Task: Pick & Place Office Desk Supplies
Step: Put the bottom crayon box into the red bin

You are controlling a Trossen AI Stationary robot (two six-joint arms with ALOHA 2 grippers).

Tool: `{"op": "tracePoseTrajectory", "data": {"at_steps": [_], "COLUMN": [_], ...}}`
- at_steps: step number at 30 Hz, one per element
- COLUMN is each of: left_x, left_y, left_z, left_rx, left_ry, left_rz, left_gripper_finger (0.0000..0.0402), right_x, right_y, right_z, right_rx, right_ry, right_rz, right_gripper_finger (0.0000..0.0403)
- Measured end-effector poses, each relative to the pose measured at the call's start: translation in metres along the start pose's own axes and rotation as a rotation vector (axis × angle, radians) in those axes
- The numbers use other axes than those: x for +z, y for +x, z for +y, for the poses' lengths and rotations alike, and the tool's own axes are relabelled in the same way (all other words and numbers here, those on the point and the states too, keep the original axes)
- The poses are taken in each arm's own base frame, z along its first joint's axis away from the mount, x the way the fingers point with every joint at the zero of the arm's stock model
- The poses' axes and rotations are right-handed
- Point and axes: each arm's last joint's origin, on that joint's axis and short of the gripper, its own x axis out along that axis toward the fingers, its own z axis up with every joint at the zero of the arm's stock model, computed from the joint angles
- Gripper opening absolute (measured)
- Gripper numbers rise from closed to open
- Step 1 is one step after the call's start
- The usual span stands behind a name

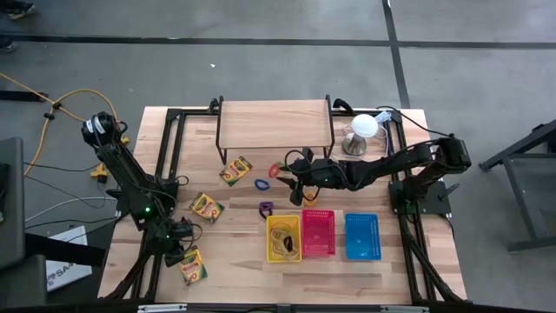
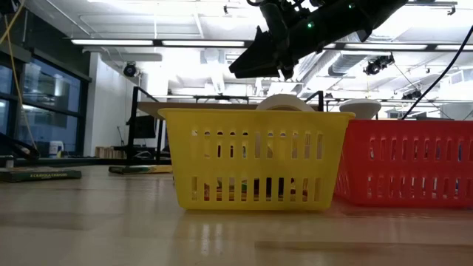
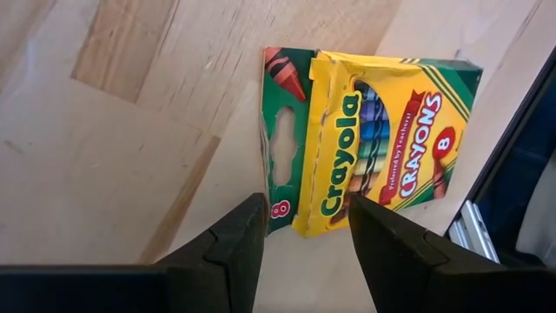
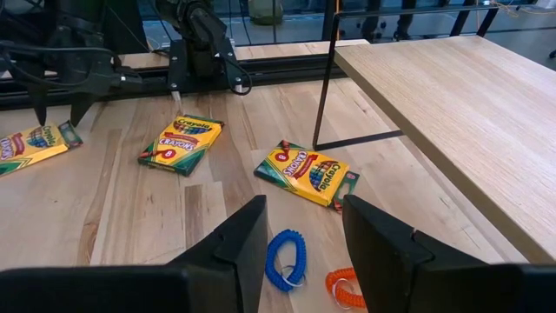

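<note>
three crayon boxes are yellow and green, the nearest one carrying green and red lettering with a red crayon drawn on its green flap, like the two others on the pale, light-and-darker-planked wooden table. a blue coiled loop lies by an orange one, and a purple clip shows too. the slatted baskets are yellow, red and blue; both arms and their fingers are dark, and the dome is white.
</note>
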Motion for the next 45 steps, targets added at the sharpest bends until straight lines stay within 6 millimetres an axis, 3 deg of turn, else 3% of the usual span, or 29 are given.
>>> {"op": "tracePoseTrajectory", "data": {"at_steps": [14, 20, 45], "left_x": [0.004, 0.008, 0.017], "left_y": [0.000, 0.003, 0.007], "left_z": [-0.001, -0.011, -0.006], "left_rx": [-0.011, -0.125, -0.062], "left_ry": [-0.010, -0.011, 0.049], "left_rz": [-0.021, -0.055, -0.066], "left_gripper_finger": [0.0163, 0.0163, 0.0163], "right_x": [0.000, 0.000, 0.001], "right_y": [0.000, 0.000, 0.000], "right_z": [0.000, 0.000, 0.002], "right_rx": [0.000, 0.000, 0.048], "right_ry": [0.000, 0.001, 0.002], "right_rz": [0.000, -0.004, -0.004], "right_gripper_finger": [0.0140, 0.0140, 0.0140]}}
